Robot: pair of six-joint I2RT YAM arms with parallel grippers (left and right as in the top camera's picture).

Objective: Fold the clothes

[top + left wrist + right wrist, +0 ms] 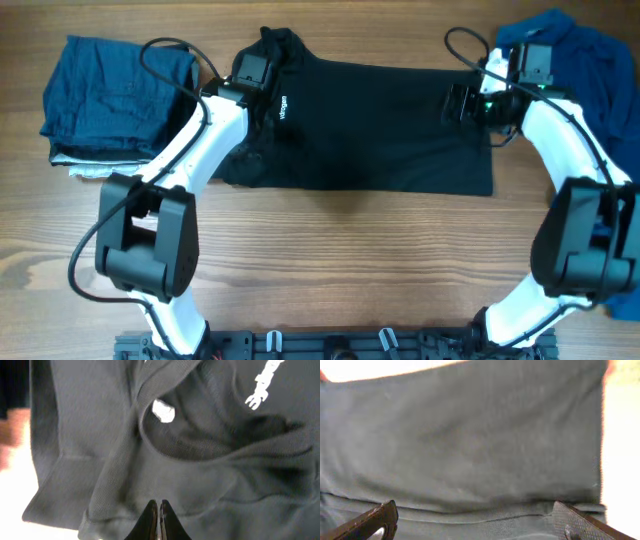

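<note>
A black short-sleeved shirt (380, 130) lies spread flat across the middle of the table, collar (150, 415) to the left and white chest logo (283, 108) close by it. My left gripper (264, 78) hovers at the collar end. Its fingers are shut (159, 506) with nothing between them, just short of the neck opening and its white label (163, 410). My right gripper (458, 103) stands wide open (482, 517) over the shirt's right end, with a crease running between its fingers (580, 522). A bright blue garment (565, 50) lies crumpled at the back right.
A folded dark blue garment (115, 90) sits on a pale folded one at the back left. The bright blue garment lies under and behind the right arm. Bare wooden table (350, 260) runs along the front, with the arm bases at the near edge.
</note>
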